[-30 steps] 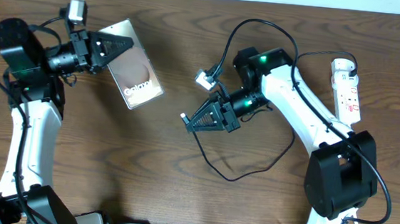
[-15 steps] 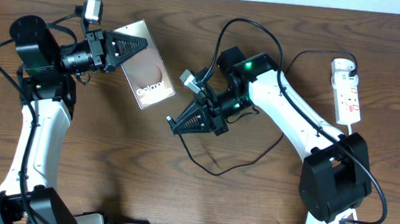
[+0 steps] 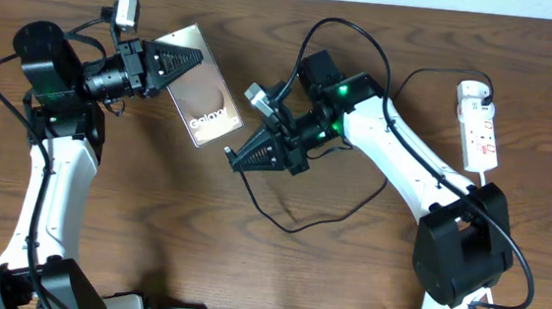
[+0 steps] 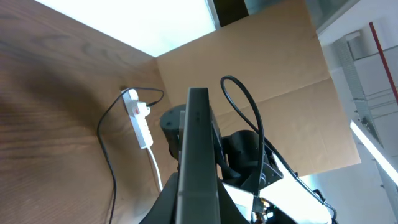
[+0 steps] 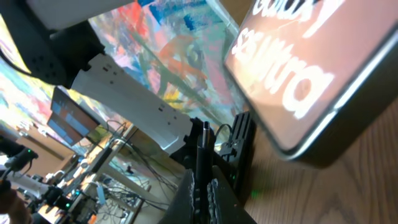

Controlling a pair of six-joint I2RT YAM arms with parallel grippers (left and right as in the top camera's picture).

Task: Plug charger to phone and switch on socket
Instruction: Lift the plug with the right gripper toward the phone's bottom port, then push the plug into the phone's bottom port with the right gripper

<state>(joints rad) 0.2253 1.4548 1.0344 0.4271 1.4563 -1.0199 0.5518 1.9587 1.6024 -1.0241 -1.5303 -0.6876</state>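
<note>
My left gripper [image 3: 184, 64] is shut on the phone [image 3: 206, 92] and holds it tilted above the table, its "Galaxy" lettering facing up. In the left wrist view the phone [image 4: 198, 149] stands edge-on between the jaws of the left gripper [image 4: 199, 208]. My right gripper [image 3: 234, 157] is shut on the black plug tip of the charger [image 3: 295, 227], just right of the phone's lower end and apart from it. In the right wrist view the plug tip [image 5: 203, 140] sticks out of the right gripper [image 5: 202, 186], below the phone [image 5: 298, 81]. The socket [image 3: 481, 129] lies at the far right.
The charger's black cable loops on the table under my right arm and runs on to the socket. The socket also shows far off in the left wrist view [image 4: 139, 119], with its white cord. The wooden table [image 3: 152, 224] carries nothing else in view.
My right gripper has moved left and slightly up with the plug tip, closer to the phone. My left gripper shifted the phone to the right, then held still.
</note>
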